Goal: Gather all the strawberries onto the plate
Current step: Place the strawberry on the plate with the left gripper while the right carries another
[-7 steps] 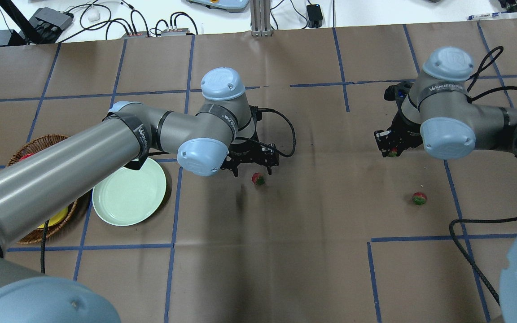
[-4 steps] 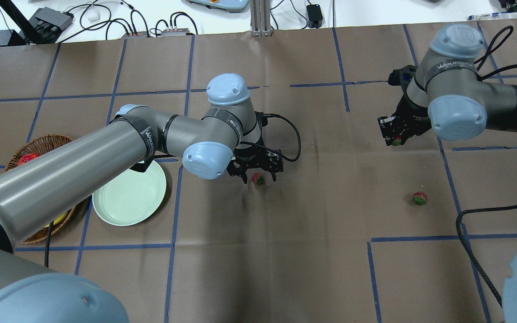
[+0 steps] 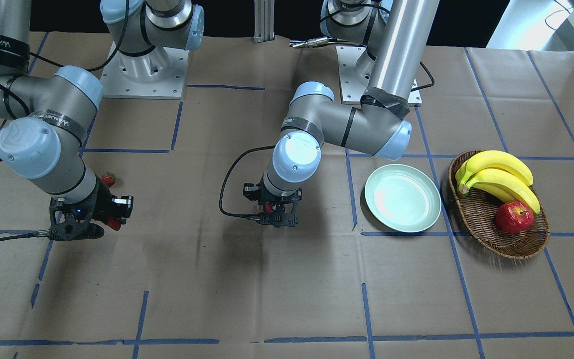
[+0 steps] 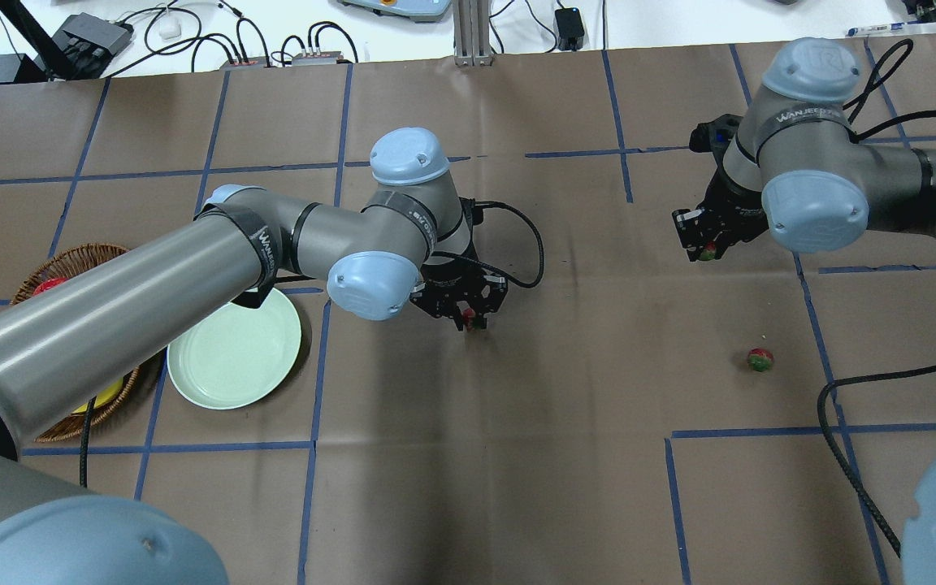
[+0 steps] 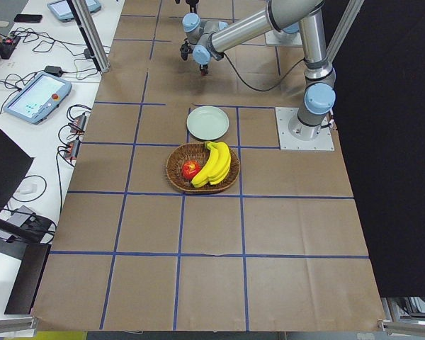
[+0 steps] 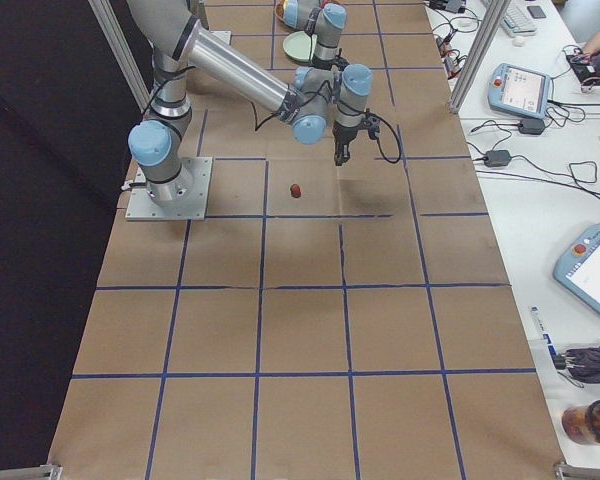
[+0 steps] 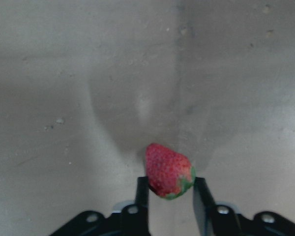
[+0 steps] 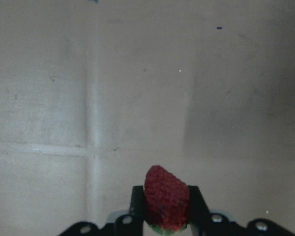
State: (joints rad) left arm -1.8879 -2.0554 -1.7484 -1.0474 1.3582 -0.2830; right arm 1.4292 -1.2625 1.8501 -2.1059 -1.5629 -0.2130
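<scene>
**While loaded on both sides, pointing straight down**

Aims left gripper at the table from a bent wrist, jaws narrowed onto a strawberry. Hangs right gripper downward too, jaws pinched narrow around a second strawberry. Half a second back, had left jaws spread wide astride that berry; now clamps it at about the same spot. Has shifted right wrist slightly sideways, berry gripped throughout. Leaves a third strawberry on the table, well apart from right jaws, toward the robot. Shows plate well off from left jaws, just beside basket holding bananas and apple.
</scene>
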